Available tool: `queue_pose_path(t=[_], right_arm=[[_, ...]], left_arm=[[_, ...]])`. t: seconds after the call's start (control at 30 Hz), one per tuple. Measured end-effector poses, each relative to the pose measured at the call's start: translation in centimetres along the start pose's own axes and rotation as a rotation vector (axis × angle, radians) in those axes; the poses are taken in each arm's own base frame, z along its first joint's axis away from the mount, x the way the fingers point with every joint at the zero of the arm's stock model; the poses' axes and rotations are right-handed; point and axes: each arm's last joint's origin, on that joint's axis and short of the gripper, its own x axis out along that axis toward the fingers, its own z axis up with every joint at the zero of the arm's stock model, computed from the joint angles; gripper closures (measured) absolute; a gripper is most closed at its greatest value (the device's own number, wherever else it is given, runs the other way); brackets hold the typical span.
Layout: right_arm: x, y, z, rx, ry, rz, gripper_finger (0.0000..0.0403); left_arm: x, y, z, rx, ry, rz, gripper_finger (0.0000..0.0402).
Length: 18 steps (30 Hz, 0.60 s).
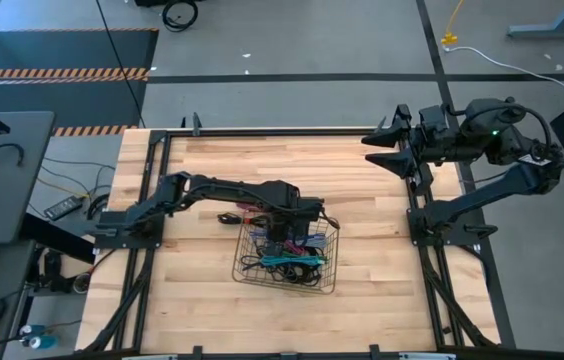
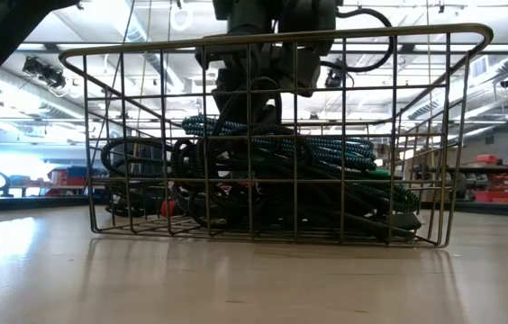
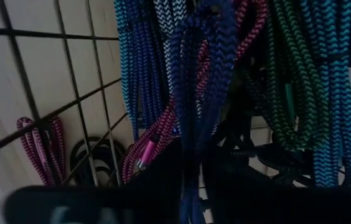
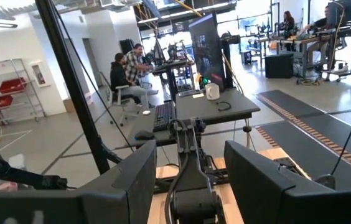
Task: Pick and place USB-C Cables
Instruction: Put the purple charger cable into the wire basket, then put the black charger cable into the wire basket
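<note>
A wire mesh basket (image 1: 338,255) stands mid-table and holds several braided USB-C cables (image 1: 292,258) in teal, blue, magenta, green and black, heaped on its floor (image 2: 308,144). My left gripper (image 1: 284,228) reaches down into the basket's far part (image 2: 263,81) and is shut on a dark blue cable (image 3: 197,93). A magenta cable (image 3: 38,149) and a black one (image 3: 98,162) lie on the table outside the mesh, on the basket's far-left side (image 1: 232,215). My right gripper (image 1: 380,148) is parked open at the far right, level and high above the table. My left gripper pinches the dark blue cable's bundled strands (image 3: 191,180) between its two fingers, coming from above and pointing down. The cable runs on from the fingers into the heap, where its other part lies among the other cables inside the basket.
Bare wooden tabletop lies around the basket on all sides (image 1: 382,290). Black frame rails run along the table's left and right edges (image 1: 152,180). In the right wrist view, people sit at desks (image 4: 129,71) in the room beyond the table.
</note>
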Motion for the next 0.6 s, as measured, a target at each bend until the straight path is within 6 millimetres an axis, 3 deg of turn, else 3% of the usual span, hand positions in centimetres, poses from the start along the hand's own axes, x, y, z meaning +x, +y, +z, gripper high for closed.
queue_pose_path(t=[0.17, 0.33, 0.47, 0.6], right_arm=[[0.0, 0.0, 0.0, 0.0, 0.0, 0.0, 0.0208], [0.0, 0.0, 0.0, 0.0, 0.0, 0.001, 0.0208], [0.0, 0.0, 0.0, 0.0, 0.002, 0.004, 0.0208], [0.0, 0.0, 0.0, 0.0, 0.002, 0.005, 0.0208]], left_arm=[[0.0, 0.0, 0.0, -0.006, -0.001, 0.001, 0.0267], [-0.7, 0.4, 0.0, -0.062, -0.007, -0.001, 0.0236], [-3.8, 1.2, 0.8, -0.1, -0.104, -0.002, 0.0233], [-9.0, 1.8, 1.3, -0.108, -0.248, 0.024, 0.0232]])
